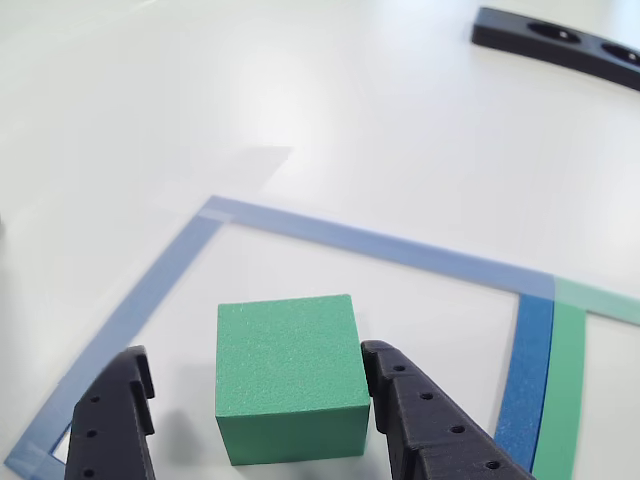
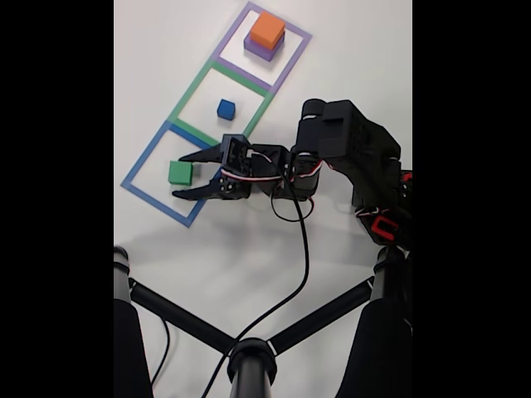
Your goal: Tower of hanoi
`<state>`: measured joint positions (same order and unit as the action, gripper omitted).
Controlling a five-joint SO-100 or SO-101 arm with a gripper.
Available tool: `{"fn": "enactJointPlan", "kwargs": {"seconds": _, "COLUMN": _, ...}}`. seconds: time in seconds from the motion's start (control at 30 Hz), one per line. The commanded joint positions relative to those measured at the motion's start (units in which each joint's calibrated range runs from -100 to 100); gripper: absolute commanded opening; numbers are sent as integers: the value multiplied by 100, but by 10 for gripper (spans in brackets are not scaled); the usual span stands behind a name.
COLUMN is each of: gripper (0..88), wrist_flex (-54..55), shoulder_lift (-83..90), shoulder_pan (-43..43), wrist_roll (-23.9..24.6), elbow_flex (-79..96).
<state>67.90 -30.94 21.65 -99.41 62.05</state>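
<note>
The tower of hanoi lies spread over three tape squares in the fixed view. The green block (image 2: 180, 172) sits inside the blue tape square (image 2: 145, 153), and the small blue cube (image 2: 226, 109) inside the green tape square (image 2: 189, 93). The orange block (image 2: 267, 30) rests on the purple block (image 2: 254, 49) inside the purple tape square (image 2: 232, 31). My gripper (image 2: 180, 177) is open around the green block. In the other view the green block (image 1: 287, 380) stands between my gripper's (image 1: 255, 352) black fingers; the right finger is close against it and the left stands apart.
The black arm body (image 2: 357, 149) reaches in from the right, with a cable (image 2: 303, 249) trailing down. A black stand with spread legs (image 2: 249, 356) occupies the near side. A black holed part (image 1: 560, 40) lies at the far right on the white table (image 1: 150, 100).
</note>
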Motion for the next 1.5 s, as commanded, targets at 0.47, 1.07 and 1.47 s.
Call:
{"fn": "enactJointPlan", "kwargs": {"seconds": 0.47, "gripper": 127, "wrist_flex": -2480, "shoulder_lift": 4328, "shoulder_pan": -400, "wrist_roll": -59, "elbow_flex": 1432}}
{"fn": "enactJointPlan", "kwargs": {"seconds": 1.07, "gripper": 1, "wrist_flex": -10574, "shoulder_lift": 8759, "shoulder_pan": -1567, "wrist_roll": -59, "elbow_flex": -149}}
{"fn": "enactJointPlan", "kwargs": {"seconds": 1.47, "gripper": 1, "wrist_flex": -15082, "shoulder_lift": 8879, "shoulder_pan": -2192, "wrist_roll": -59, "elbow_flex": -3729}}
